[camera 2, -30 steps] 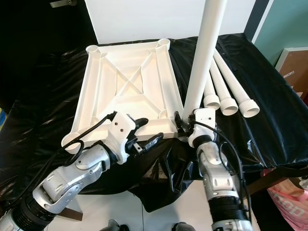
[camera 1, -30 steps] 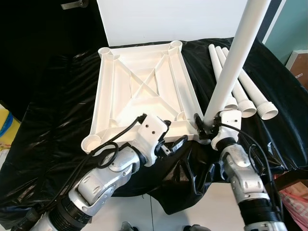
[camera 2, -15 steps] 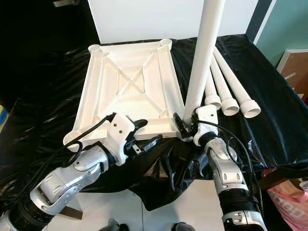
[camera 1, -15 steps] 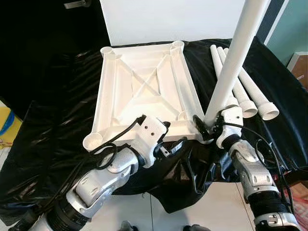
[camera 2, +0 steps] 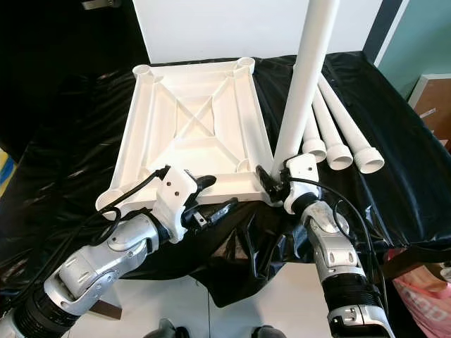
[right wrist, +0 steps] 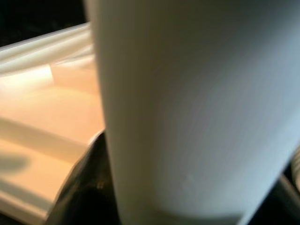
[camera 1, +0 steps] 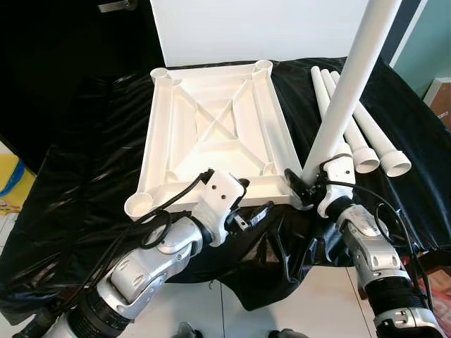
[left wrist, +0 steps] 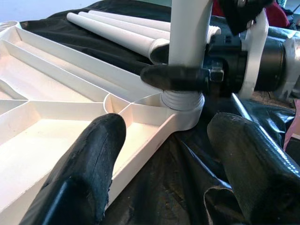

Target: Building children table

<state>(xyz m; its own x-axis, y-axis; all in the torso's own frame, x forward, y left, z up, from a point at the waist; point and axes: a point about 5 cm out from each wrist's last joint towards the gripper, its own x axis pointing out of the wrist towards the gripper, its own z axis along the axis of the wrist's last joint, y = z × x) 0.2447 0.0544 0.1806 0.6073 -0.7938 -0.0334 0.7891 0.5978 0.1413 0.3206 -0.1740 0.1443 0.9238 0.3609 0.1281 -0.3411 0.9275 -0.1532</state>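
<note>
One black plastic sheet (camera 1: 84, 176) covered the surface that carried everything. On it lay the white children's tabletop (camera 1: 211, 134), turned underside up, its ribs and four corner sockets facing the camera. One long white leg (camera 1: 345, 91) stood tilted in the near right corner socket (left wrist: 183, 112), its threaded end seated in the socket's collar. Three more legs (camera 1: 359, 134) lay side by side on the sheet, just to the right of the tabletop. The right gripper (camera 1: 303, 189) held the standing leg low down, just above the socket, its fingers (left wrist: 176, 77) pinching the tube. The left gripper (camera 1: 246, 208) hovered at the tabletop's near edge, close beside the same corner; its fingers (left wrist: 93, 159) were spread apart, one over the white rim and the other over the black sheet, gripping nothing.
</note>
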